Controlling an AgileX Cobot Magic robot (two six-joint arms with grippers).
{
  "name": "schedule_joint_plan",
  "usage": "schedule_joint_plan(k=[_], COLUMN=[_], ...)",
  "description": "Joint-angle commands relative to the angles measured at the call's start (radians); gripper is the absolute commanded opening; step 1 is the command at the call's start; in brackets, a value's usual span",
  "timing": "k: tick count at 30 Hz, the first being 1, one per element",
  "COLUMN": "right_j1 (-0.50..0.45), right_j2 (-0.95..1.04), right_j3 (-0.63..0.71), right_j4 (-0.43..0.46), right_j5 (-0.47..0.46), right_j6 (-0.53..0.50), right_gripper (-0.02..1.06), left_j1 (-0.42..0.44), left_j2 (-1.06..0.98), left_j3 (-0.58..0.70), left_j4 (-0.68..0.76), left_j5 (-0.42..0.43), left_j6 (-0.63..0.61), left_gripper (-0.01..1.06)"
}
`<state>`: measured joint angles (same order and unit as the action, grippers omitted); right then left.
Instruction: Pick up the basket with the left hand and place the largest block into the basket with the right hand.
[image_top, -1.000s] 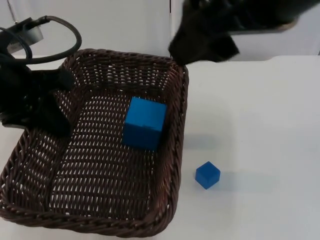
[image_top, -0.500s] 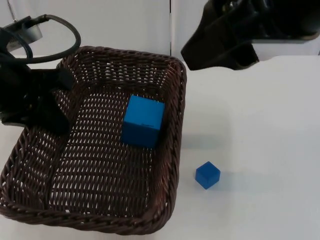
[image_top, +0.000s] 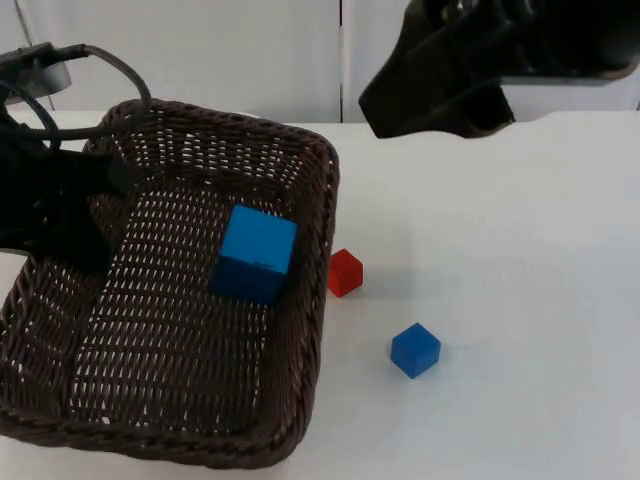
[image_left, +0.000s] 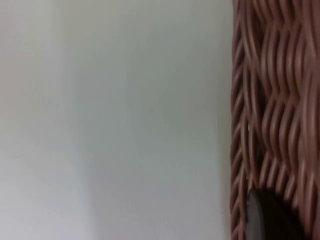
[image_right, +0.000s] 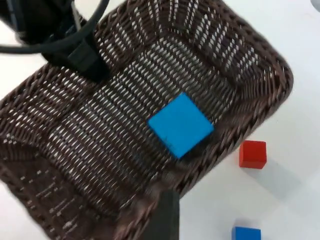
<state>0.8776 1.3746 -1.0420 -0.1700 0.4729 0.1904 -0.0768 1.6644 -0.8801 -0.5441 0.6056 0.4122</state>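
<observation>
Now, top view: left claw (image_top: 70, 215) grips the wicker basket (image_top: 310, 290) by its left wall; large blue block (image_top: 253, 253) lies inside; red block (image_top: 345, 272) just beside the basket; small blue block (image_top: 415, 349) apart on the table (image_top: 520, 300); right claw (image_top: 425, 95) raised, fingers' gap untellable.
Left wrist view: basket weave (image_left: 270, 100) close up.
Right wrist view: large blue block (image_right: 180, 125) within the basket (image_right: 260, 60).

Left hand (image_top: 75, 215) clamped low at left; right hand (image_top: 435, 95) raised, retracted.

The large block (image_top: 254, 253) lies in the basket (image_top: 310, 330); two small blocks (image_top: 344, 272) (image_top: 415, 349) sit right of it.
</observation>
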Motion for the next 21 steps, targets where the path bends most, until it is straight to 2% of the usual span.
schedule_joint_plan(k=[1,5,8,9,14,17,21], right_j1=[0.002,0.002,0.002,0.002,0.002,0.002,0.002], right_j2=[-0.006,-0.006,-0.006,-0.006,-0.006,-0.006,-0.006], right_j3=[0.013,0.040,0.058,0.058,0.060,0.060,0.060], right_j4=[0.000,-0.002,-0.004,-0.004,-0.004,-0.004,-0.004], right_j5=[-0.015,-0.029,-0.037,-0.037,-0.050,-0.056,-0.067], right_j6=[0.007,0.007,0.007,0.007,0.007,0.007,0.007], right_gripper=[0.76,0.76,0.76,0.76,0.76,0.76,0.76], left_j1=[-0.004,-0.001,0.037,0.037,0.153,0.167,0.171], left_j2=[0.008,0.044,0.085,0.085,0.145,0.168,0.202], left_j3=[-0.001,-0.001,-0.003,-0.003,-0.029,-0.036,-0.036], left_j4=[-0.011,-0.004,-0.002,-0.002,0.000,0.003,0.003], left_j5=[-0.025,-0.058,-0.079,-0.079,-0.069,-0.055,-0.057], left_j6=[-0.021,-0.021,-0.021,-0.021,0.048,0.104,0.107], left_gripper=[0.00,0.00,0.00,0.00,0.00,0.00,0.00])
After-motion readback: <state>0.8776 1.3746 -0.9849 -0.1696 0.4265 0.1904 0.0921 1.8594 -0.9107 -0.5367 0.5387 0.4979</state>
